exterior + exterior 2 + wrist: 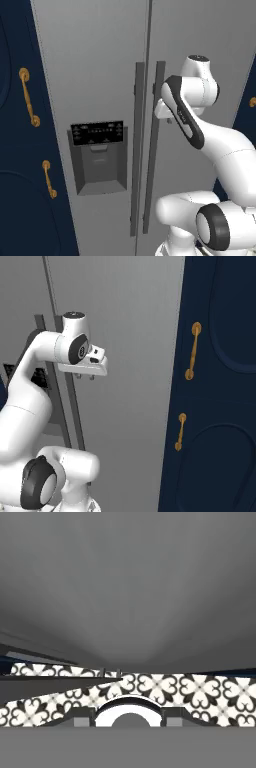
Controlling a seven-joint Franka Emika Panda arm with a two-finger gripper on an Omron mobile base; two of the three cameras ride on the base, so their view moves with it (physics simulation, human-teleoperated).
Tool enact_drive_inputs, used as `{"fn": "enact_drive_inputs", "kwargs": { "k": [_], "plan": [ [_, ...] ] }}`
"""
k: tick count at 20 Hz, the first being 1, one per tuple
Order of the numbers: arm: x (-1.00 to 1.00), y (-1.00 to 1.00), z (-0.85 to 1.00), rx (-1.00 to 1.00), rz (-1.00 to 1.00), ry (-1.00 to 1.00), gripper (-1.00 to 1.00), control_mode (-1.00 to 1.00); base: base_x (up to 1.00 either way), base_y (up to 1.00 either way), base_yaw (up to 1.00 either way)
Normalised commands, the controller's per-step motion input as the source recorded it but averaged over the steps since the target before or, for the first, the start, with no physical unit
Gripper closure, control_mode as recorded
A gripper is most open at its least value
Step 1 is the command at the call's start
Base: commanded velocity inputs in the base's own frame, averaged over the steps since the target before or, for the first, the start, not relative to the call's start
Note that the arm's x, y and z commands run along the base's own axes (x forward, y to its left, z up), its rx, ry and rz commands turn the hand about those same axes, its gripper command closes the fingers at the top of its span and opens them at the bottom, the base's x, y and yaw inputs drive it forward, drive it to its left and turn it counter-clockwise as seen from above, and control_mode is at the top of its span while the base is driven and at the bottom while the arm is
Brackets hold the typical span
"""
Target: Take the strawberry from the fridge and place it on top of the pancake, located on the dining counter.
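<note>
The fridge [95, 75] is a tall grey side-by-side unit with both doors closed, so the strawberry is hidden. Two long vertical bar handles [152, 165] run down its middle seam. My gripper [162, 117] hangs close in front of the right door, just right of the right handle's upper part, fingers pointing down. In the right base view the gripper [84, 377] is open, with nothing visible between its short fingers. The hand view looks down the grey door face [128, 587]. The pancake and the dining counter are out of view.
A black display panel [97, 132] and recessed dispenser [100, 167] sit on the left door. Navy cabinets with gold handles [29, 97] [192, 351] flank the fridge on both sides. Patterned floor tiles [165, 692] lie below the door.
</note>
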Motion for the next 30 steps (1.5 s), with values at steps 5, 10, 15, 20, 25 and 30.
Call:
{"fn": "enact_drive_inputs", "kwargs": {
  "k": [5, 10, 15, 20, 25, 30],
  "plan": [
    [-0.22, 0.00, 0.00, 0.00, 0.00, 0.00, -1.00, -1.00, 0.00, 0.00, 0.00],
    [0.00, 0.00, 0.00, 0.00, 0.00, 0.00, -1.00, 1.00, -0.81, 0.30, 0.00],
    [0.00, 0.00, 0.00, 0.00, 0.00, 0.00, -1.00, 1.00, -0.43, 0.50, -0.07],
    [0.00, 0.00, 0.00, 0.00, 0.00, 0.00, -1.00, 1.00, 0.25, 0.50, -0.09],
    [0.00, 0.00, 0.00, 0.00, 0.00, 0.00, -1.00, 1.00, 0.17, 0.25, -0.03],
    [0.41, -0.28, -0.23, 0.00, -0.01, -0.17, -1.00, -1.00, 0.00, 0.00, 0.00]
  ]
}}
